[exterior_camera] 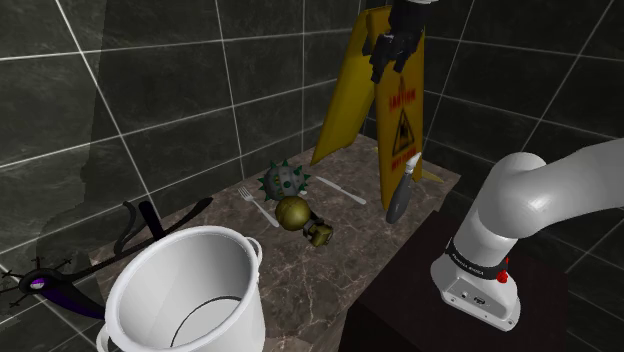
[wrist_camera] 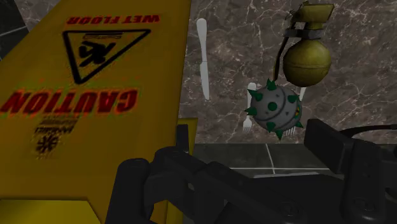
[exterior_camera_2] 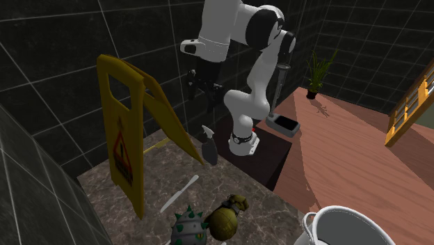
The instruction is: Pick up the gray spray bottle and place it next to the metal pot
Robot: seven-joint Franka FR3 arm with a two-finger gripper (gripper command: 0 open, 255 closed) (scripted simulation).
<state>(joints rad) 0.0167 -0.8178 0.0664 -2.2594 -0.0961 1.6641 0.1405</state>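
- The tool point(exterior_camera: 391, 50) hangs high over the counter point(exterior_camera: 335, 285), level with the top of the yellow caution sign point(exterior_camera: 395, 110) in the shoulder view
- Tool state: the two black fingers stand spread apart and nothing sits between them; in the wrist view the tool point(wrist_camera: 230, 147) looks down past the sign's printed face point(wrist_camera: 89, 95) onto the counter
- The spray bottle point(exterior_camera: 402, 188) has a dark grey body and a white head. It sits on the counter at the foot of the sign, close to the counter edge nearest the stand point(exterior_camera: 400, 305)
- In the second exterior view the spray bottle point(exterior_camera_2: 209, 146) appears roughly upright, just beside the sign's rear panel; whether it touches the sign cannot be told
- The tool is well above the spray bottle and makes no contact with it
- The pot point(exterior_camera: 185, 295) is drawn white, with side handles. It occupies the opposite end of the counter, at the shoulder view's lower left, well apart from the spray bottle
- Between bottle and pot lie a green-spiked grey ball point(exterior_camera: 281, 180), an olive grenade point(exterior_camera: 295, 213), a white fork point(exterior_camera: 257, 205) and a white knife point(exterior_camera: 341, 189)
- The ball and the grenade are just beside each other; the knife lies nearer the sign
- The white arm point(exterior_camera: 545, 200) rises from the stand at the shoulder view's lower right
- Dark tiled walls point(exterior_camera: 150, 90) surround the counter
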